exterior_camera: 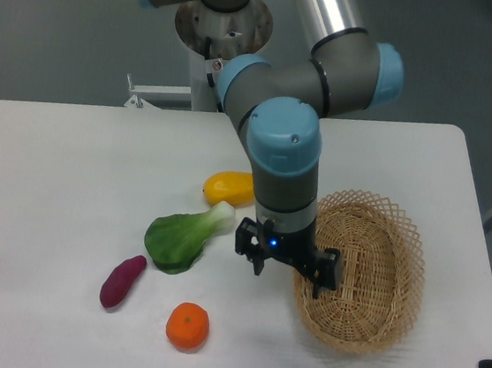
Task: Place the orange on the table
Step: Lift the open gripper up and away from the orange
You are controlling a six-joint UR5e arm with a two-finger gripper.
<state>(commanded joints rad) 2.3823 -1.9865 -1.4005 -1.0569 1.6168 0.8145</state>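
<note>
The orange (188, 327) rests by itself on the white table (51, 180) near the front edge, nothing touching it. My gripper (286, 271) hangs above the table to the right of and behind the orange, at the left rim of the wicker basket. Its fingers stand apart with nothing between them.
A wicker basket (369, 278) sits at the right. A yellow mango-like fruit (229, 186), a green leafy vegetable (182, 237) and a purple sweet potato (121, 281) lie to the left of the gripper. The arm's base stands at the back edge.
</note>
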